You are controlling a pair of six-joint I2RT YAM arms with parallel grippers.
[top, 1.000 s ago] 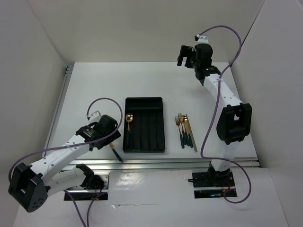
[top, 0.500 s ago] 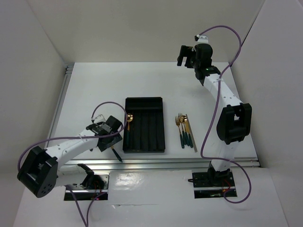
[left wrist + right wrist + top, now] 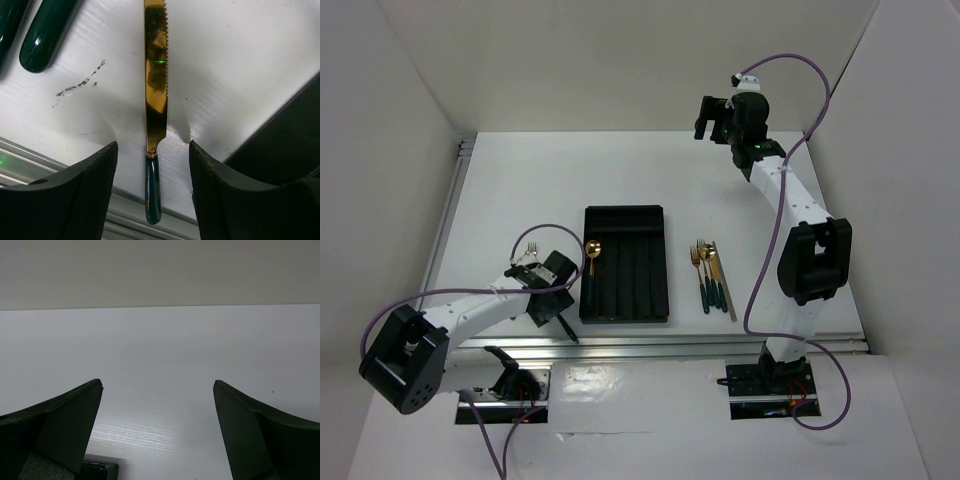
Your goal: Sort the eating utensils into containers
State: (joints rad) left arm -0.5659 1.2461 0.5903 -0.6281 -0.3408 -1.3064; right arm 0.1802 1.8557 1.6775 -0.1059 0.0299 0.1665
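Note:
A knife with a gold blade (image 3: 156, 75) and a dark green handle (image 3: 153, 190) lies on the white table left of the black tray (image 3: 625, 215). My left gripper (image 3: 152, 146) is open and low over the knife, one finger on each side of the handle and apart from it. In the top view the left gripper (image 3: 550, 305) covers most of the knife (image 3: 570, 332). A gold spoon (image 3: 591, 255) lies in the tray's left compartment. Several forks and a knife (image 3: 708, 272) lie right of the tray beside a thin silver piece (image 3: 729, 290). My right gripper (image 3: 713, 115) is open, empty and raised at the back.
Two more dark green handles (image 3: 47, 35) lie at the upper left of the left wrist view. A gold fork head (image 3: 530, 247) shows beside the left arm. The tray's wall (image 3: 290, 145) stands just right of the left gripper. An aluminium rail (image 3: 45, 167) runs along the table's near edge.
My left arm has swung in and its gripper has moved toward the near edge, down over the knife beside the tray. The right arm has not moved.

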